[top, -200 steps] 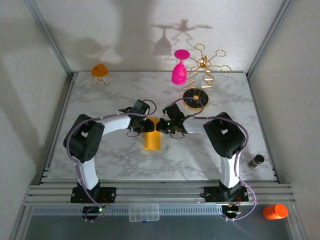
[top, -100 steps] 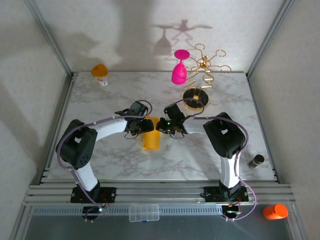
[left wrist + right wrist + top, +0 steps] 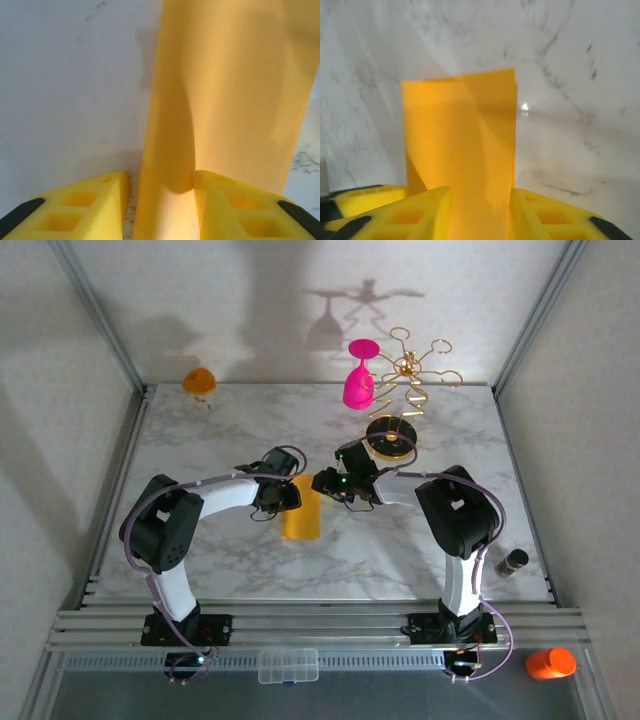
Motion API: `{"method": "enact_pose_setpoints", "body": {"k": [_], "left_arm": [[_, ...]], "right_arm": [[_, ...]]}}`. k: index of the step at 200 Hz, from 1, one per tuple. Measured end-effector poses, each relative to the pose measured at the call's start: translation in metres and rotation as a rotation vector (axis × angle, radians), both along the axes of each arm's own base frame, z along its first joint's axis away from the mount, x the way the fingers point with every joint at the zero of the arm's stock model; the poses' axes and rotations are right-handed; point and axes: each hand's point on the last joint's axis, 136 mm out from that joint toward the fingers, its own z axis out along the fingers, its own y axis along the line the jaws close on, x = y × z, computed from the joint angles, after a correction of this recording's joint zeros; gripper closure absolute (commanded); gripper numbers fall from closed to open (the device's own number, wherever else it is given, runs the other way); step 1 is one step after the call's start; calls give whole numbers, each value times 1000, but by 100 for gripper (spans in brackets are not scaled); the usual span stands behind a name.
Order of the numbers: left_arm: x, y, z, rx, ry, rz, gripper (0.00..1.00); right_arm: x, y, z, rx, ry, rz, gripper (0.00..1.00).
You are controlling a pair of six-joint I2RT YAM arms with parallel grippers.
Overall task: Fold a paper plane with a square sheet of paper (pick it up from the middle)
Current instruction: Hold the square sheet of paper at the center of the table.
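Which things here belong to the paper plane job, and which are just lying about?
Job:
paper
left gripper
right gripper

Lying about:
pink goblet
gold rack
orange-topped cup
small bottle
clear box
orange object

Your square sheet of paper (image 3: 230,100): matt yellow-orange paper, smooth, one soft fold ridge. Table (image 3: 200,440) under it: white marble-look top, grey veins, slight sheen. Left gripper (image 3: 161,187) fingers (image 3: 85,205): matt yellow plastic look, cut-out cells, black edge strip. Rack (image 3: 410,370): shiny gold wire metal. Goblet (image 3: 358,385): glossy pink.
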Motion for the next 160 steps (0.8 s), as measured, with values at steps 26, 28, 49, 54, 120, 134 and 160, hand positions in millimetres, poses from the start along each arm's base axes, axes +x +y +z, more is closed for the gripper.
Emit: {"method": "enact_pose_setpoints", "body": {"k": [26, 28, 49, 54, 120, 134, 160], "left_arm": [[0, 2, -1, 7, -5, 16, 63], [1, 2, -1, 6, -5, 18, 63], [1, 2, -1, 4, -5, 29, 61], [1, 2, -1, 1, -6, 34, 60], [2, 0, 0, -20, -5, 64, 55], [2, 0, 0, -20, -4, 64, 56], [2, 0, -1, -18, -3, 63, 55]], "right_arm": [[10, -12, 22, 30, -61, -37, 59], [10, -12, 24, 33, -65, -38, 59], [14, -19, 31, 35, -92, -60, 59], [13, -19, 31, 33, -93, -63, 59], [3, -28, 13, 6, -58, -67, 59], [3, -28, 13, 5, -59, -68, 59], [4, -28, 13, 3, -61, -70, 59]]}}
